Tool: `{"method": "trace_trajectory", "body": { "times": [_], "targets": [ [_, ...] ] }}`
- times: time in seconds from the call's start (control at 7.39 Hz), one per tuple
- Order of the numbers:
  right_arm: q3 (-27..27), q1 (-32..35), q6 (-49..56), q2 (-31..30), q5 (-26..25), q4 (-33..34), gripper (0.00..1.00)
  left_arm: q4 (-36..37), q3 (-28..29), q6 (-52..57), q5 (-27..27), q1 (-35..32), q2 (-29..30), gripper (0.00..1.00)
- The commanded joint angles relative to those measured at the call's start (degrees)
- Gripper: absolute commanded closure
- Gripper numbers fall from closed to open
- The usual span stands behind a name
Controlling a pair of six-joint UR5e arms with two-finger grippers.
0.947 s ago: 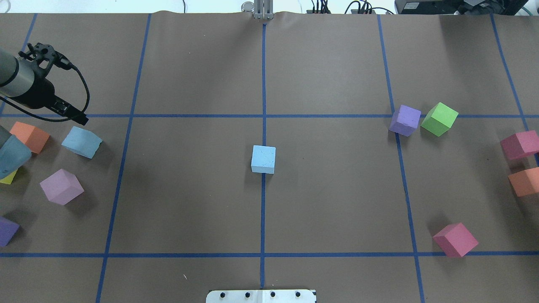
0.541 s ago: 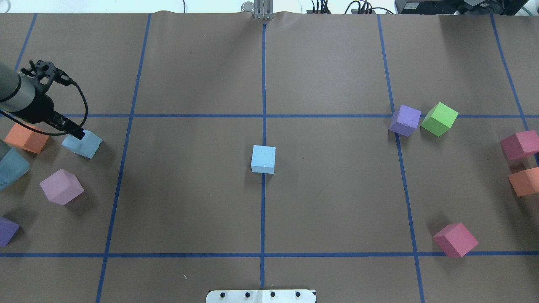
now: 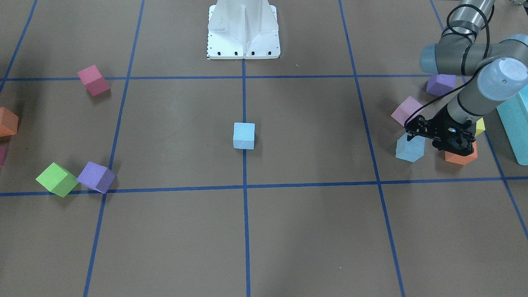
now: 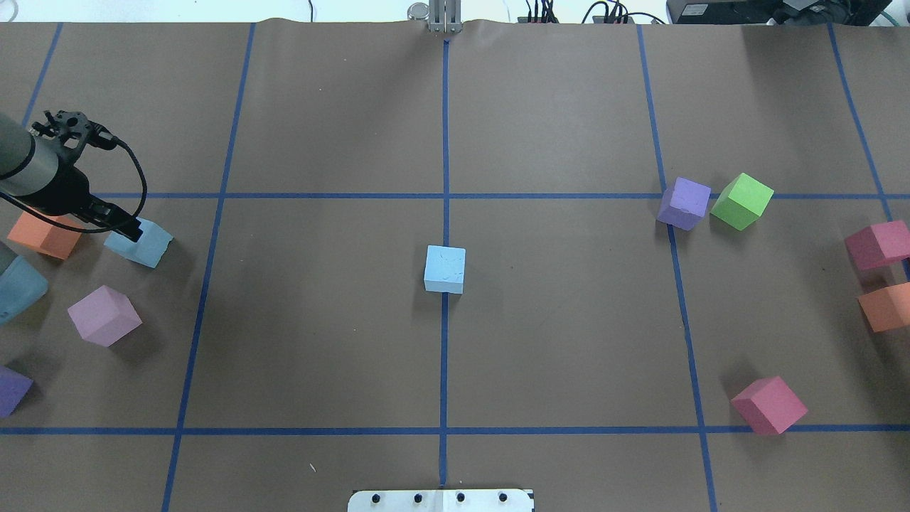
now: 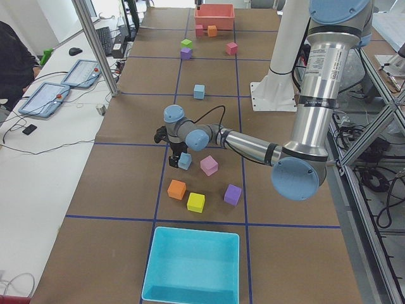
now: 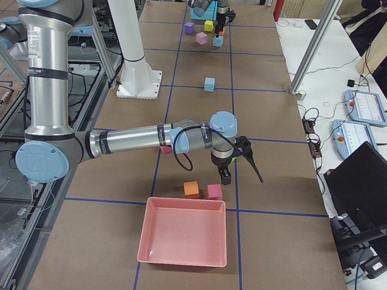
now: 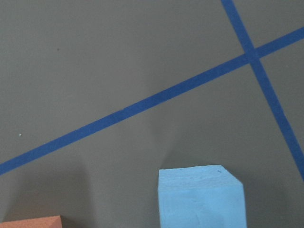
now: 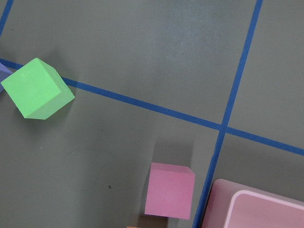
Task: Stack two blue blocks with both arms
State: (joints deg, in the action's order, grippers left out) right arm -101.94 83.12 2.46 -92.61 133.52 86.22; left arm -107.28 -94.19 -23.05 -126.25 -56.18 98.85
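Note:
One blue block [image 4: 445,269] sits alone on the centre tape line, also in the front view [image 3: 243,135]. The second blue block [image 4: 146,245] lies at the far left, next to an orange cube [image 4: 43,235]. My left gripper [image 4: 126,229] is down at this block's far-left corner, its fingers appear open and hold nothing; in the front view [image 3: 412,134] it hangs just over the block [image 3: 409,149]. The left wrist view shows the block [image 7: 202,197] at the bottom edge. My right gripper [image 6: 225,176] shows only in the right side view, over pink and orange cubes; I cannot tell whether it is open or closed.
A lilac cube [image 4: 104,315], a purple cube [image 4: 11,390] and a yellow cube [image 5: 195,202] lie near the left block, with a teal box [image 5: 193,266] beyond. Purple [image 4: 684,203], green [image 4: 741,201] and pink [image 4: 769,404] cubes lie on the right, near a pink tray [image 6: 184,238].
My left gripper has come down and nearer, from beyond the left blue block to its far-left corner. Neither blue block has moved.

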Motion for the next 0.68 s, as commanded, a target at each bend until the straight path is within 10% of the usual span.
{"method": "trace_trajectory", "body": {
  "times": [0.0,0.54],
  "targets": [
    [0.0,0.1,0.0,0.0,0.0,0.0,0.0,0.0,-0.4,-2.3,-1.0,0.4,0.3,0.02],
    [0.1,0.1,0.0,0.2,-0.1,0.1,0.0,-0.7,0.8,-2.7,-0.8,1.8,0.3,0.02]
  ]
}}
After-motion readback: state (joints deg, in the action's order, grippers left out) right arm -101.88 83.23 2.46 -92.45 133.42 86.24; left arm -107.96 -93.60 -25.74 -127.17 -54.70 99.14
